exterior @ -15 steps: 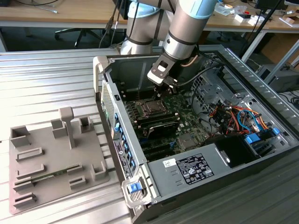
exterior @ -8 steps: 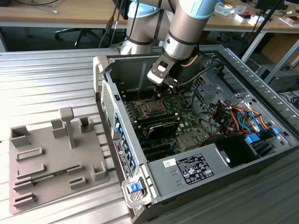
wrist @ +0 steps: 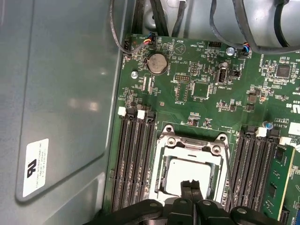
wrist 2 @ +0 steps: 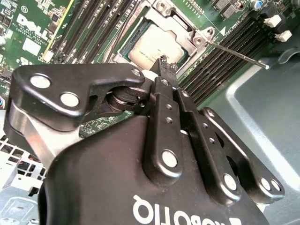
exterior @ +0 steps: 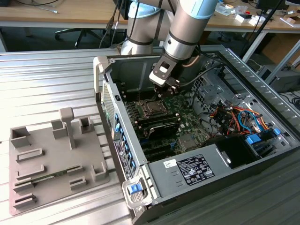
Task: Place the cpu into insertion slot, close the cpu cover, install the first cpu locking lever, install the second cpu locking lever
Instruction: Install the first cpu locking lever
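Note:
Inside the open computer case, the insertion slot [exterior: 151, 109] sits on the green motherboard [wrist: 201, 75]. The cpu [wrist: 180, 174] lies in it, its dull silver face up, also seen as cpu [wrist 2: 151, 46]. The cpu cover [wrist: 190, 146], a silver frame, lies flat around the chip. A thin locking lever [wrist 2: 236, 53] sticks out free past one side of the socket, over the memory slots. My gripper [wrist: 191, 184] hovers just above the chip's edge with its black fingers [wrist 2: 165, 93] pressed together and nothing between them. In the exterior view the gripper [exterior: 165, 90] hangs close over the socket.
Long black memory slots [wrist: 133, 159] flank the socket on both sides. Case walls [wrist: 61, 93] rise close by, and cable bundles [exterior: 234, 117] fill the exterior view's right. A grey fixture tray [exterior: 51, 159] lies on the ribbed table at the exterior view's left.

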Controlling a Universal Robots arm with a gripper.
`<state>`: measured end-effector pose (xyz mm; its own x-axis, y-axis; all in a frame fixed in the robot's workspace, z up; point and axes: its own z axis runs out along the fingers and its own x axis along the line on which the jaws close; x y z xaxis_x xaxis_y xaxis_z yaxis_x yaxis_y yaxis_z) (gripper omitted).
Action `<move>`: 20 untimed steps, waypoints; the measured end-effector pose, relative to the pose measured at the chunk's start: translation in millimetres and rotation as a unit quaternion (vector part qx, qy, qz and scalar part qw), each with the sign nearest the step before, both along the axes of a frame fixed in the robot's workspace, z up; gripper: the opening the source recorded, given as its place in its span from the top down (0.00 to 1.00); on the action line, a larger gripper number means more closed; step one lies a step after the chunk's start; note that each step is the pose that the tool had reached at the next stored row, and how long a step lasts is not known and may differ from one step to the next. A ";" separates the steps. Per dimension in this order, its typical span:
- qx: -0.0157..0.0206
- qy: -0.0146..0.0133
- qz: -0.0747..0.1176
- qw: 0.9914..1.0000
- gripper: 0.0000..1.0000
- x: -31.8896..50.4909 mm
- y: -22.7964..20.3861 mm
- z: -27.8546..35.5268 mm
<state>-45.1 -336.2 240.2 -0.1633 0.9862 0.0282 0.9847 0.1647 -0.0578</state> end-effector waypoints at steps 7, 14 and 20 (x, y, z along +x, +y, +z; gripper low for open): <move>0.000 0.000 0.030 1.000 0.89 0.0 0.0 0.0; 0.000 0.000 0.056 0.998 0.89 0.0 0.0 0.0; 0.000 0.000 0.070 0.998 0.89 0.0 0.0 0.0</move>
